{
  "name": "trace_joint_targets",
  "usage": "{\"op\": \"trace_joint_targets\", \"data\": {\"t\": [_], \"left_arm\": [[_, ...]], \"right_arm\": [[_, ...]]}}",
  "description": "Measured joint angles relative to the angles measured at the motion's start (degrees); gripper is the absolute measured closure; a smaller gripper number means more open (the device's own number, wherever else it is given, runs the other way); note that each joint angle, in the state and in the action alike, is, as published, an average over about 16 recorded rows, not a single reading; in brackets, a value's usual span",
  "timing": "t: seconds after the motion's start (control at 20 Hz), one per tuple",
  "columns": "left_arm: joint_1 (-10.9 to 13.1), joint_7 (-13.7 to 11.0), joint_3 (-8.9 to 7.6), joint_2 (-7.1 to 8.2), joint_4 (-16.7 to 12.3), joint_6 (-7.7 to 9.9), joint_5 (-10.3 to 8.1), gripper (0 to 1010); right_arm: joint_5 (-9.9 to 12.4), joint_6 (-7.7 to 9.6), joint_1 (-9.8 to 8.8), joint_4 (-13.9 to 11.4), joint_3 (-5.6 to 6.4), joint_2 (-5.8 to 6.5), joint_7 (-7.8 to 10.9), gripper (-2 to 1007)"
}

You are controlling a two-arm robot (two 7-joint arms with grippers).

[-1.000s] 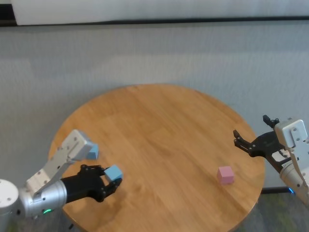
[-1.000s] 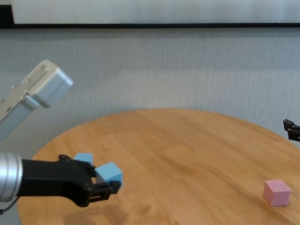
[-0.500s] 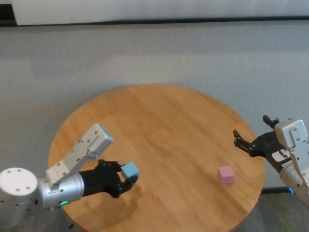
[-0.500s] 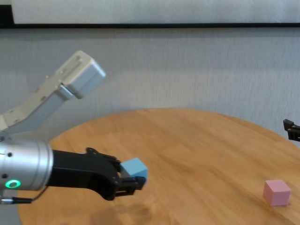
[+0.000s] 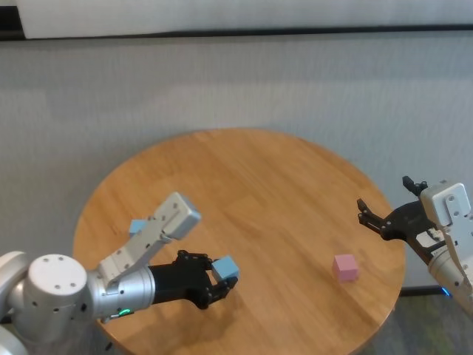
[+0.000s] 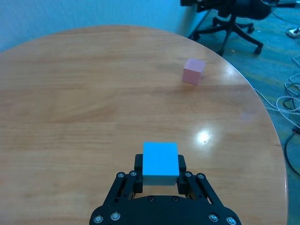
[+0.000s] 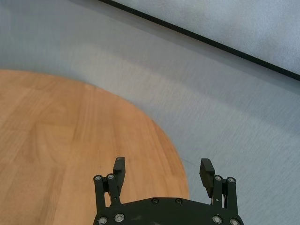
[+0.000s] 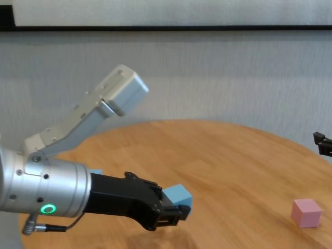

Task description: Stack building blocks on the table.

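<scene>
Far left on the round light-brown wood-grain counter (image 5: 244,185) rests a small matte light blue cube (image 5: 137,226). The left end effector (image 5: 215,282), above the counter's near-left part, is clamped on a second light blue cube (image 5: 227,267). A pink cube (image 5: 344,267) sits right. The right end effector (image 5: 372,220) hovers spread at the right edge.

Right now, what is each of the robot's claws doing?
Left gripper: closed on a light blue block, held above the table.
Right gripper: open and empty, at the table's right edge.
</scene>
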Motion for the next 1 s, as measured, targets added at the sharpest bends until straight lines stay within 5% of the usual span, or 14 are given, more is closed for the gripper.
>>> {"op": "trace_joint_targets", "data": {"t": [0.55,1.0], "left_arm": [[-3.3,-0.61,3.83,-3.16,4.02,-0.11,1.56,613],[-5.61,-0.74,5.1,-5.49,8.27,0.21,2.47,613]], "right_arm": [[0.0,0.0,0.0,0.0,0.0,0.0,0.0,0],[0.0,0.0,0.0,0.0,0.0,0.0,0.0,0]]}}
